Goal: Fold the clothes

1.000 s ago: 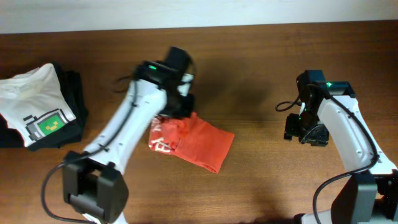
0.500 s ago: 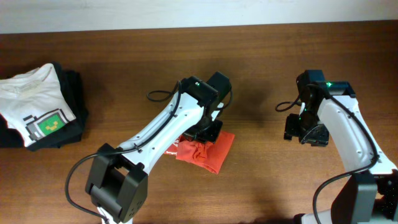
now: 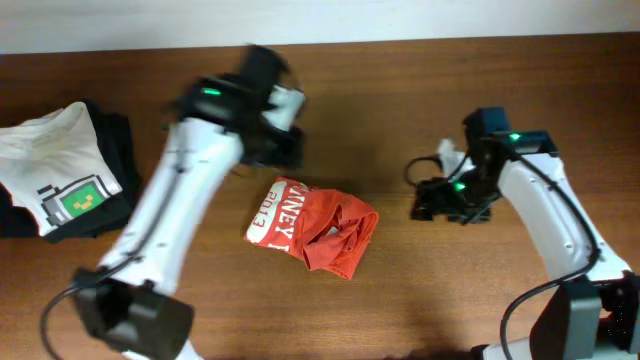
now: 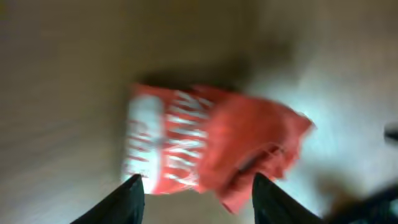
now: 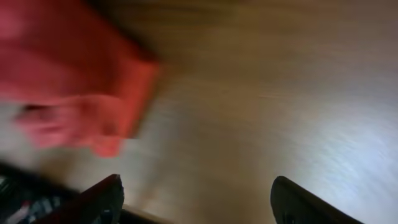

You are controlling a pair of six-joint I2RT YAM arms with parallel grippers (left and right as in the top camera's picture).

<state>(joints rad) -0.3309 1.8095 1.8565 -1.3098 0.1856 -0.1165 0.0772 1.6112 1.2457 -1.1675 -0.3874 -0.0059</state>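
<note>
1. The orange-red T-shirt (image 3: 312,228) lay in the middle of the table (image 3: 450,300) as a rumpled, partly folded bundle with its white lettering up. I judged the fold unfinished.
2. The next move called for regrasping and squaring its loose right edge.
3. My left gripper (image 4: 196,190) hung above the shirt, jaws spread wide and empty.
4. My right gripper (image 5: 196,199) hovered near that edge, also spread, touching nothing.

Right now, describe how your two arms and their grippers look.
The left arm and right arm have white tubular links, black joints, a green light near the wrist and black cables. The left gripper and right gripper each show two dark fingers.
</note>
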